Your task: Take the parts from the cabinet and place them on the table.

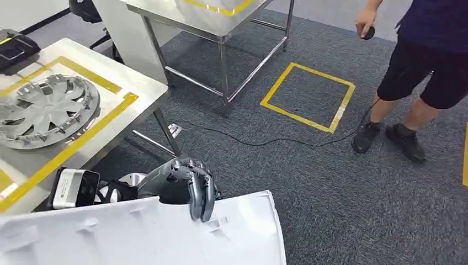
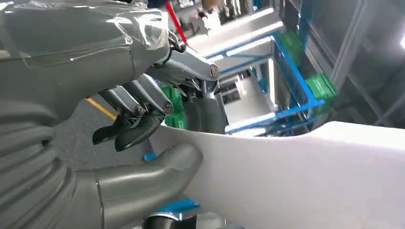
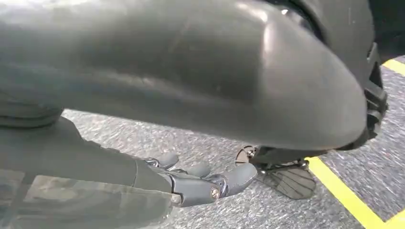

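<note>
A large white plastic panel (image 1: 138, 237) fills the bottom left of the head view, and my left hand (image 1: 187, 185) grips its upper edge. In the left wrist view the fingers (image 2: 138, 119) hook over that edge of the panel (image 2: 310, 181) and the thumb presses from underneath. A silver wheel cover (image 1: 47, 107) lies on the steel table (image 1: 138, 91) at the left, inside yellow tape lines. My right hand (image 3: 191, 183) hangs over the grey carpet with its fingers stretched out and nothing in them.
A person (image 1: 425, 66) stands at the right on the carpet, holding a small dark object. A yellow taped square (image 1: 307, 96) and a black cable (image 1: 265, 141) lie on the floor. A second steel table (image 1: 215, 19) stands at the back. A black device (image 1: 14, 47) sits on the near table's far corner.
</note>
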Action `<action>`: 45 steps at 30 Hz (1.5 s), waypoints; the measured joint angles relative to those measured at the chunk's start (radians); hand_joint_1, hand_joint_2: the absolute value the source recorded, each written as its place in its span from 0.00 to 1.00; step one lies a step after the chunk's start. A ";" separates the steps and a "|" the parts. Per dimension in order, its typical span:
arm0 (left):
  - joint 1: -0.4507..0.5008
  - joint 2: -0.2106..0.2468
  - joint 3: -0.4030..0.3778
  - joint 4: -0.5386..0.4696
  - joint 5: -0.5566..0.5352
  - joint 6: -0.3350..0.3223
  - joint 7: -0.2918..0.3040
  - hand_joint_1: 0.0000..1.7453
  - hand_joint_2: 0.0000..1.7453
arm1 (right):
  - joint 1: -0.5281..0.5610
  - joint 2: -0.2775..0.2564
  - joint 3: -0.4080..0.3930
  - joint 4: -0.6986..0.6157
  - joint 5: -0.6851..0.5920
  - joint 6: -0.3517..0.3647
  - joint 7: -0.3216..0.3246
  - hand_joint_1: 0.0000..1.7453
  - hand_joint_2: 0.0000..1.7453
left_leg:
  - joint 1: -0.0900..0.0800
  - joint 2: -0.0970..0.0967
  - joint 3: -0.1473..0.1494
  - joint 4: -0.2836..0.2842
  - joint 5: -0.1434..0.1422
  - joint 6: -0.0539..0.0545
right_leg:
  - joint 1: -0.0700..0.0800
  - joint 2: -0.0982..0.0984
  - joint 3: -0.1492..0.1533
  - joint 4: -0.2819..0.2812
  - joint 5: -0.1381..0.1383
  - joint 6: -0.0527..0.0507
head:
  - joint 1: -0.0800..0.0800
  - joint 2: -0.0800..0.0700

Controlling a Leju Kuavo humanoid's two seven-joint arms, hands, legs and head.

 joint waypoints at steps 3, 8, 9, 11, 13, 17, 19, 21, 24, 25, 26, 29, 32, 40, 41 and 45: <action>0.002 0.000 0.001 0.000 0.000 -0.002 0.000 1.00 1.00 | -0.003 0.002 -0.006 0.004 -0.018 -0.003 0.000 0.00 0.00 | -0.002 0.003 0.075 -0.176 0.116 0.015 | 0.007 -0.015 0.012 -0.001 -0.009 0.000 | 0.000 0.000; 0.002 0.002 0.008 0.000 0.001 -0.001 0.000 1.00 1.00 | -0.006 0.007 -0.029 0.006 -0.038 -0.008 0.000 0.00 0.00 | -0.026 0.029 0.147 -0.327 0.142 0.037 | 0.009 -0.030 0.016 -0.009 -0.015 0.015 | 0.000 0.000; 0.001 0.002 0.010 0.000 0.001 -0.001 0.000 1.00 1.00 | -0.007 0.009 -0.031 0.007 -0.038 -0.006 0.000 0.00 0.00 | -0.027 0.022 0.152 -0.338 0.144 0.039 | 0.010 -0.035 0.022 -0.015 -0.014 0.023 | 0.000 0.000; 0.000 -0.001 0.011 -0.001 0.002 -0.002 0.000 1.00 1.00 | -0.006 0.008 -0.034 0.009 -0.039 -0.005 0.000 0.00 0.00 | -0.017 0.014 0.188 -0.373 0.156 0.042 | 0.010 -0.003 0.009 0.018 -0.029 0.025 | 0.003 0.000; -0.003 -0.004 0.010 0.000 0.002 -0.003 0.000 1.00 1.00 | -0.006 0.008 -0.040 0.013 -0.040 -0.005 0.000 0.00 0.00 | -0.019 0.006 0.191 -0.372 0.155 0.048 | 0.009 0.024 -0.077 0.170 -0.085 0.013 | 0.006 0.000; 0.002 -0.004 0.009 0.003 0.000 -0.007 0.002 1.00 1.00 | -0.005 0.008 -0.043 0.023 -0.039 -0.005 0.010 0.00 0.00 | -0.021 -0.037 0.196 -0.370 0.150 0.048 | 0.007 0.029 -0.144 0.228 -0.062 0.037 | 0.006 0.000; 0.001 -0.007 0.009 0.003 0.000 -0.008 0.002 1.00 1.00 | -0.004 0.007 -0.046 0.030 -0.039 -0.005 0.018 0.00 0.00 | -0.018 -0.064 0.199 -0.360 0.142 0.038 | 0.000 0.054 -0.058 0.032 0.028 0.059 | 0.006 0.000; 0.001 -0.009 0.009 0.006 0.000 -0.008 0.002 1.00 1.00 | -0.005 0.009 -0.047 0.038 -0.039 -0.005 0.019 0.00 0.00 | -0.025 -0.084 0.189 -0.343 0.131 0.027 | 0.000 0.081 -0.035 -0.010 0.037 0.038 | 0.009 0.000; 0.002 -0.009 0.010 0.006 0.000 -0.009 0.002 1.00 1.00 | -0.017 0.010 -0.048 0.039 -0.039 -0.005 0.020 0.00 0.00 | -0.019 -0.100 0.185 -0.347 0.130 0.021 | 0.008 0.060 -0.032 -0.007 0.035 0.019 | 0.009 0.000; 0.002 -0.008 0.010 0.006 0.000 -0.009 0.002 1.00 1.00 | -0.019 0.015 -0.048 0.039 -0.040 -0.005 0.020 0.00 0.00 | -0.018 -0.097 0.185 -0.339 0.126 0.017 | -0.004 0.051 -0.029 -0.010 0.037 0.012 | 0.009 0.000; 0.000 -0.008 0.010 0.006 0.001 -0.009 0.002 1.00 1.00 | -0.017 0.010 -0.048 0.040 -0.040 -0.005 0.020 0.00 0.00 | -0.022 -0.056 0.172 -0.316 0.109 0.010 | -0.002 0.044 -0.025 -0.010 0.033 0.006 | 0.005 0.000; 0.001 -0.008 0.010 0.007 0.001 -0.010 0.002 1.00 1.00 | -0.013 0.012 -0.048 0.044 -0.040 -0.005 0.020 0.00 0.00 | -0.010 -0.007 0.063 -0.095 0.009 -0.004 | 0.005 0.017 -0.017 -0.010 0.026 -0.004 | -0.002 0.000; 0.005 -0.005 0.010 0.011 0.001 -0.011 0.002 1.00 1.00 | -0.013 0.014 -0.048 0.046 -0.041 -0.002 0.020 0.00 0.00 | -0.005 0.000 0.024 -0.058 0.035 -0.006 | 0.009 -0.014 -0.012 -0.009 0.019 -0.007 | -0.003 0.000; 0.003 -0.002 0.014 0.010 -0.002 -0.014 -0.004 1.00 1.00 | -0.020 0.024 -0.055 0.048 -0.043 0.013 0.019 0.00 0.00 | -0.030 0.033 0.172 -0.358 0.145 0.041 | 0.018 -0.096 0.030 -0.030 0.000 0.022 | 0.000 0.000; 0.006 -0.002 0.015 0.010 -0.006 -0.013 -0.005 1.00 1.00 | -0.021 0.024 -0.056 0.050 -0.042 0.012 0.019 0.00 0.00 | -0.019 0.023 0.194 -0.377 0.159 0.043 | 0.013 -0.055 0.025 -0.015 -0.008 0.022 | 0.002 0.000; 0.007 -0.003 0.014 0.017 -0.016 -0.008 -0.011 1.00 1.00 | -0.017 0.018 -0.058 0.068 -0.040 0.015 0.018 0.00 0.00 | -0.016 -0.028 0.197 -0.383 0.163 0.052 | 0.009 0.026 -0.118 0.255 -0.115 0.011 | 0.006 0.000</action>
